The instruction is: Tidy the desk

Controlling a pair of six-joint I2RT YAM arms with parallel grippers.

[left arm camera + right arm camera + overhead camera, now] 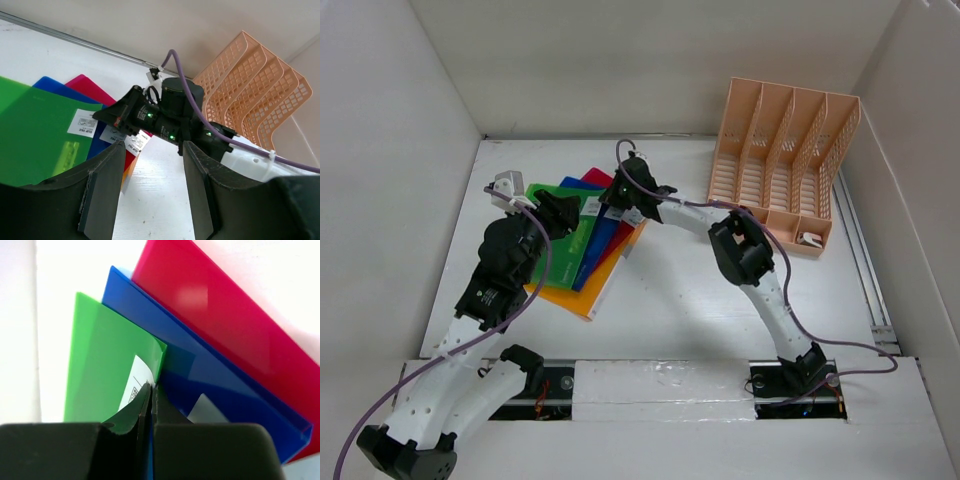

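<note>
A fan of coloured folders lies on the white desk (670,300): green (565,245) on top, then blue (603,232), red (598,178) and orange (605,285). My right gripper (151,386) is shut on the right edge of the green folder (105,350), beside its white label, with the blue folder (200,375) and red folder (235,325) behind. From above, the right gripper (603,207) sits at the fan's right side. My left gripper (152,150) hangs open over the folders just next to it, holding nothing. It faces the right gripper (107,114).
A peach slotted file rack (785,160) stands at the back right of the desk, with a small white object (810,238) in its front compartment. White panels wall the desk on three sides. The two arms' wrists are close together over the folders.
</note>
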